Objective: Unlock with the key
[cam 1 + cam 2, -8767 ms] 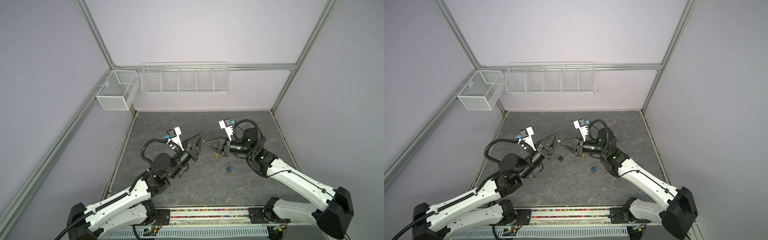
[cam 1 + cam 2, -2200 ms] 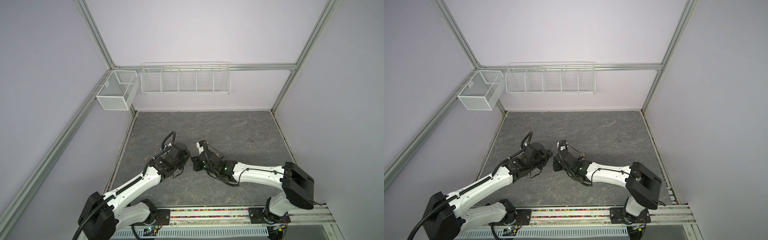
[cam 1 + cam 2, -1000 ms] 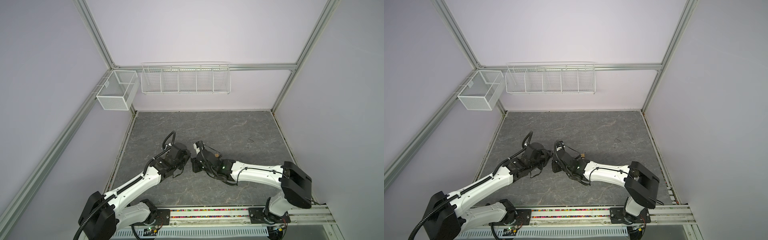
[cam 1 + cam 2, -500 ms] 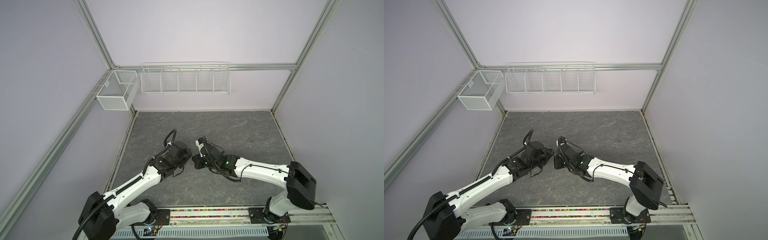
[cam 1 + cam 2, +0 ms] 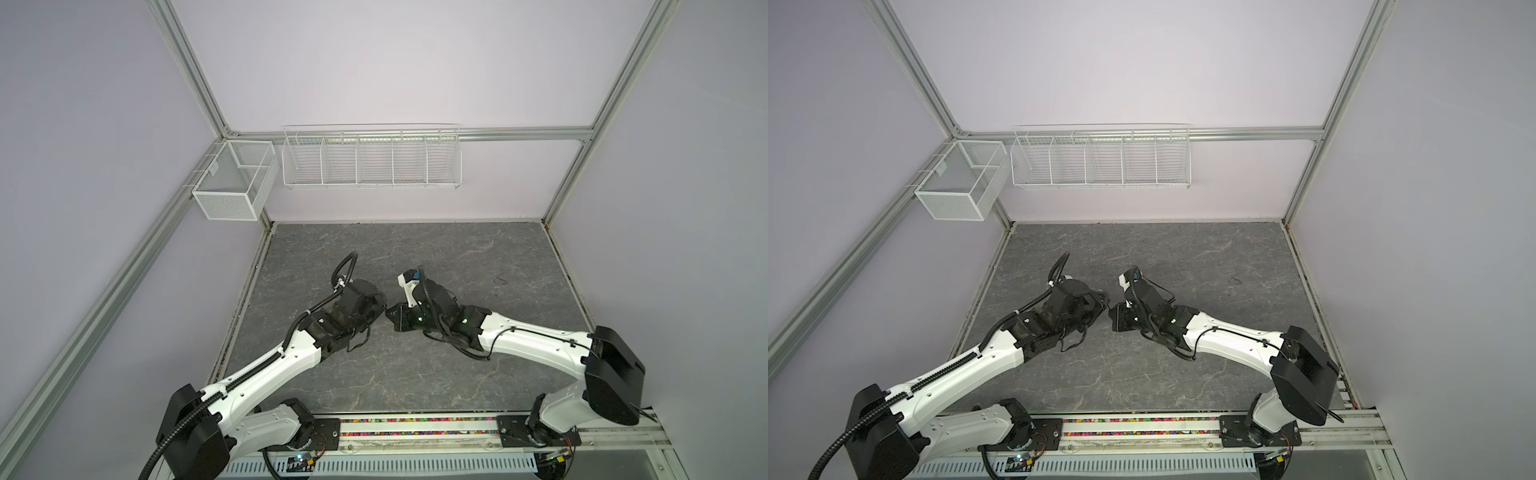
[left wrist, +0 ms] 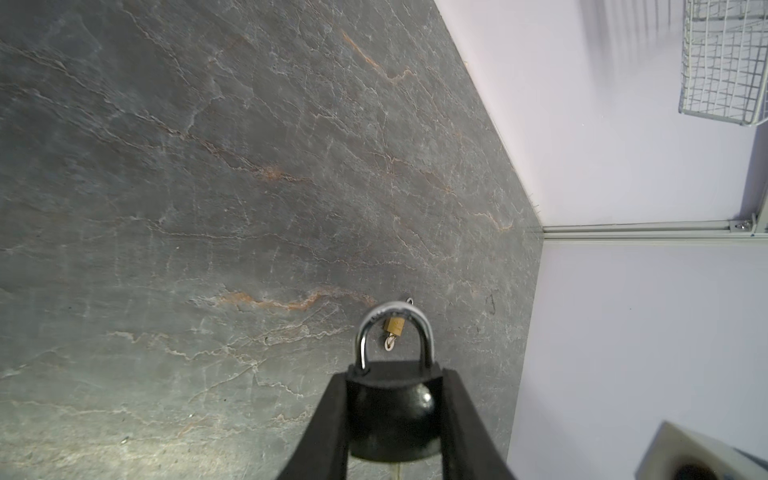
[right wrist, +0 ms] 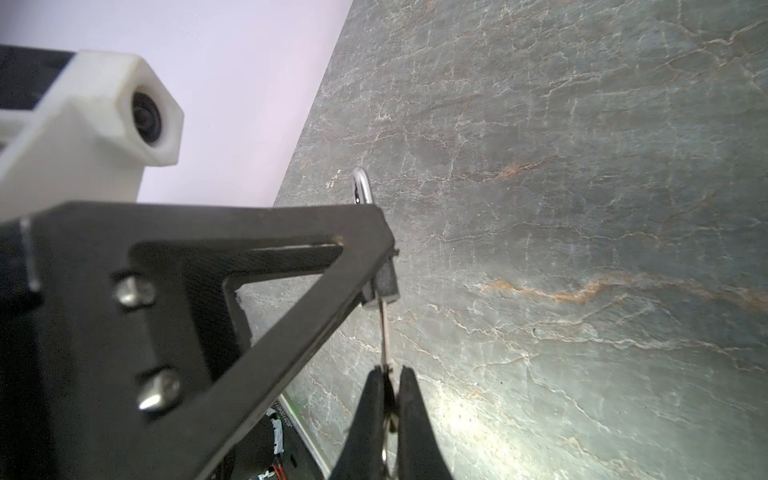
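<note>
Both arms reach low over the middle of the bench (image 5: 457, 249), tips meeting; the left gripper (image 6: 395, 374) clamps the black padlock (image 6: 390, 411); the right gripper (image 7: 390, 374) pinches the key (image 7: 385, 328), blade at the padlock's underside.

key (image 7: 385, 332) bow hidden between fingers (image 7: 370, 415), padlock (image 6: 390, 411) keyhole unseen, neither discernible in top views

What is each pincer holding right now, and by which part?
The left pincer grips the black padlock by its body, shackle free. The right pincer pinches the key by its head end.
</note>
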